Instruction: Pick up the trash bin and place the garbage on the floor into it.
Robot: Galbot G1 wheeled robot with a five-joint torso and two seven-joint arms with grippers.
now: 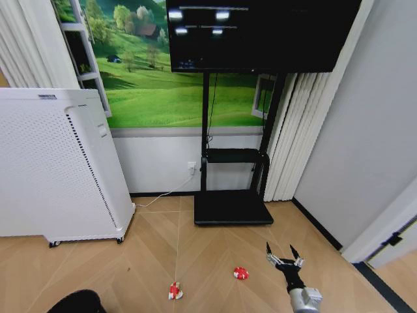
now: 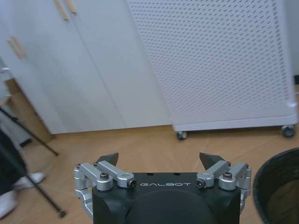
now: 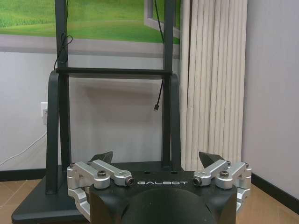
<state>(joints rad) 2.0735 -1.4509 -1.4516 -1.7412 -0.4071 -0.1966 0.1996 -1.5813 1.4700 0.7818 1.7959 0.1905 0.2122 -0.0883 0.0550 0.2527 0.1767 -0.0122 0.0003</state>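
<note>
Left gripper [image 2: 159,161] (fingers spread) beside trash bin [image 2: 280,186].

— What does my rig look like?
— I see each gripper, left gripper [image 2: 159,163] and right gripper [image 3: 156,162], has a black body lettered GALBOT, silver screwed linkages, dark pointed fingertips [image 3: 209,157]; silver-grey wrist at five o'clock.

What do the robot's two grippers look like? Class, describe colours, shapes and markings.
The left gripper and the right gripper look alike: a black rounded body lettered GALBOT in pale capitals, silver metal linkages fastened with dark bolts, and two black pointed fingertips. In the head view, the right gripper sits on a silver-grey wrist.
</note>
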